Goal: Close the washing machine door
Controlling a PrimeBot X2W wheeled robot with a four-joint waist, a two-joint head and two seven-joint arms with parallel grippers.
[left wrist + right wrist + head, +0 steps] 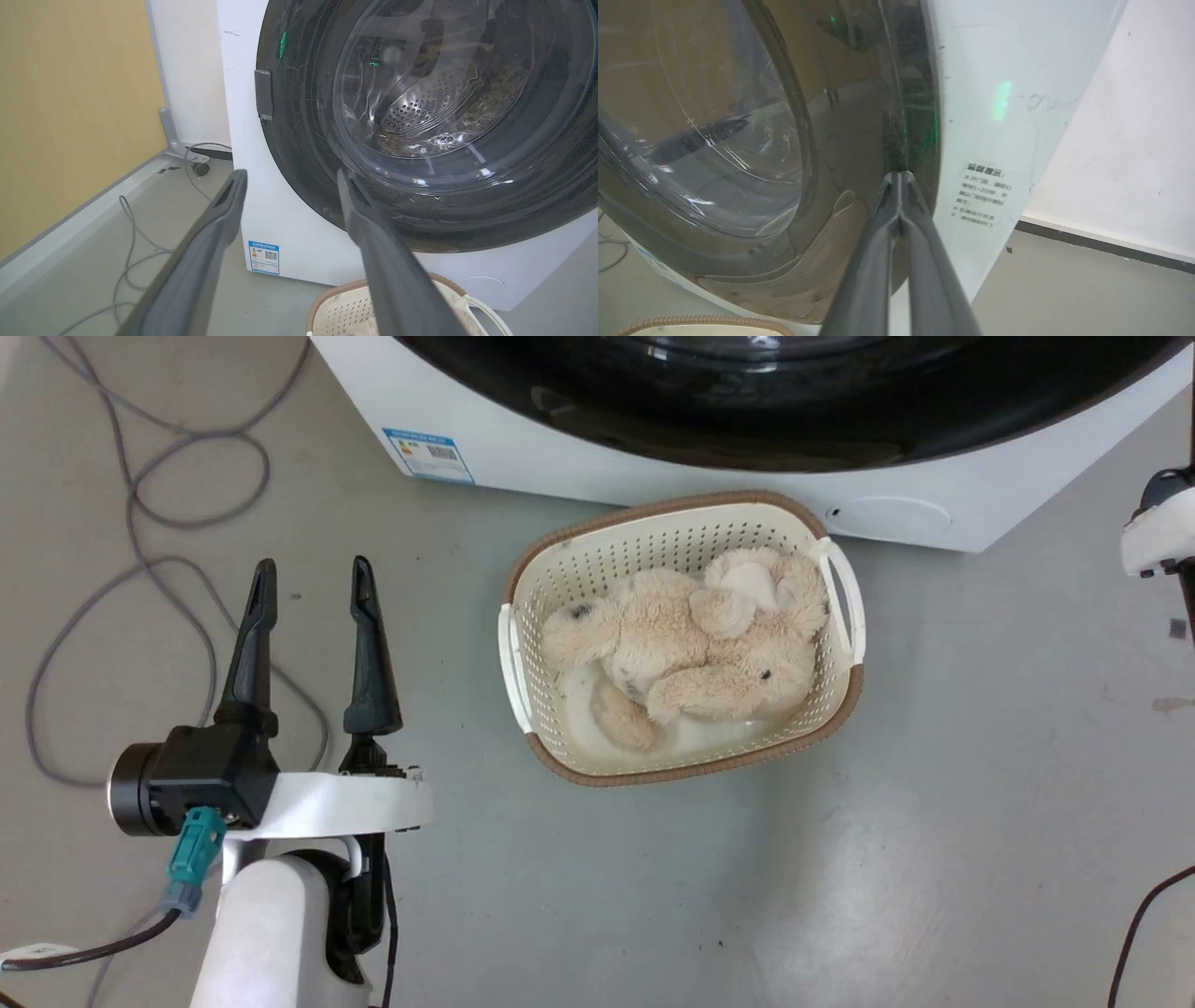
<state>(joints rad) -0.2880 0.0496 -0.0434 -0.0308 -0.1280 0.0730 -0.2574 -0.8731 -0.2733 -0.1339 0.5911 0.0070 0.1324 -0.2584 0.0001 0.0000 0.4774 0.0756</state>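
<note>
Black and glossy, the washing machine door lies just ahead of the right pincer, whose two fingers are pressed together on nothing, tips at the rim's outer edge (whether they touch it I cannot tell). The door sits flat against the white washing machine. The left pincer is spread wide and empty, well short of the door. To its right, a cream laundry basket holds a plush toy.

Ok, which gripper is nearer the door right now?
Right. The right gripper, fingers shut, has its tips at the door's black rim; contact is unclear. The left gripper, open, hovers over the floor, left of the basket, apart from the washer.
</note>
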